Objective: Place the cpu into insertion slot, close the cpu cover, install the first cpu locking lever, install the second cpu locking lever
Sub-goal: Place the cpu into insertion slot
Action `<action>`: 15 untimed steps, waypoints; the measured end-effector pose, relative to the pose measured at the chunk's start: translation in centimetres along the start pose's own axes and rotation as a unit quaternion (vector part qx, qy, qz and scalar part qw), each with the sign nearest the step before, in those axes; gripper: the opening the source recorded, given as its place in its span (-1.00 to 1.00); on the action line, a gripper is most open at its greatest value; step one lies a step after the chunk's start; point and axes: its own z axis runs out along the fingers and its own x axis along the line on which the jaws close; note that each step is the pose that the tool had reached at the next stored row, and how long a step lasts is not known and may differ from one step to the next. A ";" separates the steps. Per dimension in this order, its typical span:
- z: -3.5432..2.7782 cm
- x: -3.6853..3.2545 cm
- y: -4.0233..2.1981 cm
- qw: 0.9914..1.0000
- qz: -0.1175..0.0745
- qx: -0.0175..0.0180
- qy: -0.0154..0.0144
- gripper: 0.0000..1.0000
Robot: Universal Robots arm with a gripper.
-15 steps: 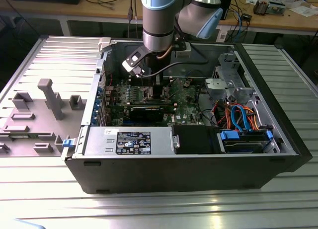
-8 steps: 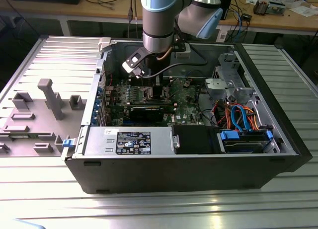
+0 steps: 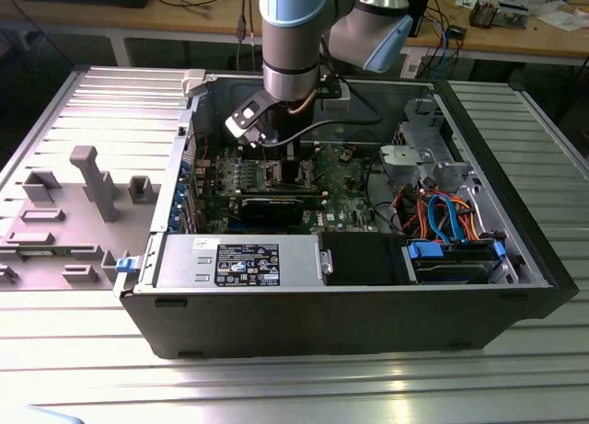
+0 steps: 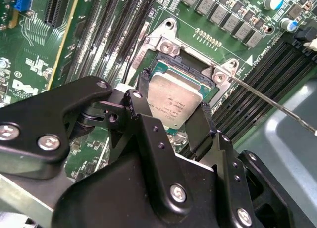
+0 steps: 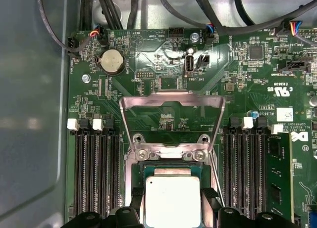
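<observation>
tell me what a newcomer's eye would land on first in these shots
The silvery cpu grabs attention first, pinched by the black gripper right over the insertion slot on the green board. In the first wrist view, the cpu cover stands raised open just past the slot. In the exterior view, the pale blue arm reaches down into the open computer case.

arm reaching straight down, gripper clamped
the arm [image 3: 293, 38] hangs vertical, its wrist [image 3: 292, 79] turned downward; the gripper [image 4: 173, 103] points down below it, two black fingers [image 4: 202, 121] pressed against opposite edges of the cpu [image 5: 171, 201], jaws drawn in to its width. in both wrist views the fingers flank it, one each side.
</observation>
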 end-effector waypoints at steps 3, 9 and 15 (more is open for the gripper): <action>0.20 0.14 -0.02 1.000 0.000 0.000 0.000 0.08; 0.27 0.18 -0.02 1.000 0.001 0.000 0.000 0.08; 0.27 0.18 -0.01 1.000 0.001 0.000 0.000 0.08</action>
